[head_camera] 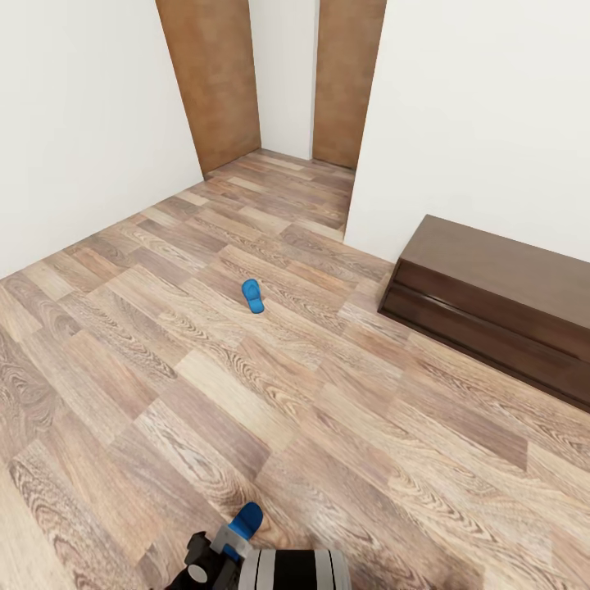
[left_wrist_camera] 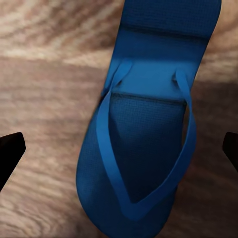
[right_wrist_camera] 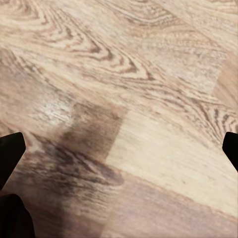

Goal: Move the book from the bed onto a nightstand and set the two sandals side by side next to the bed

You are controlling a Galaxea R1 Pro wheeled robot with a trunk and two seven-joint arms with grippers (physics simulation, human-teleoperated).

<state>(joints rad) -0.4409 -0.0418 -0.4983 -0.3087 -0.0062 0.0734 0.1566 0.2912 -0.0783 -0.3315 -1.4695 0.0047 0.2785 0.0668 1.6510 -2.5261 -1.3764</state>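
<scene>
Two sandals: both bright blue flip-flops with flat rounded soles; each lies flat on the wood-plank floor (head_camera: 147,385), well apart from the other.
Far sandal (head_camera: 252,295): out on the open planks, between the white left wall (head_camera: 74,123) and the dark bench cabinet (head_camera: 492,303), touching neither.
Near sandal (head_camera: 245,519): at the lower edge of the head view, just beside the robot's left arm; its sole is finely dotted in the left wrist view (left_wrist_camera: 148,124), a thin Y-shaped strap arches over it and a paler smooth band crosses it.
Left gripper (left_wrist_camera: 119,148): points straight down at the near sandal, its two dark fingertips (left_wrist_camera: 10,151) spread wide to either side of the sole and not touching it, nothing between them.
Left arm (head_camera: 209,561): black and grey links low in the head view, beside a banded grey-and-black cylinder.
Right gripper (right_wrist_camera: 119,148): aims down at bare planks, dark fingertips (right_wrist_camera: 10,151) wide apart, holding nothing.
Floor: light brown boards with strong swirling grain, slightly glossy, with a soft shadow under the right gripper.
Bench cabinet: long, low, glossy dark brown wood, against the right-hand white wall.
Doors (head_camera: 213,74): two plain brown panels flanking a narrow white wall at the far end.
</scene>
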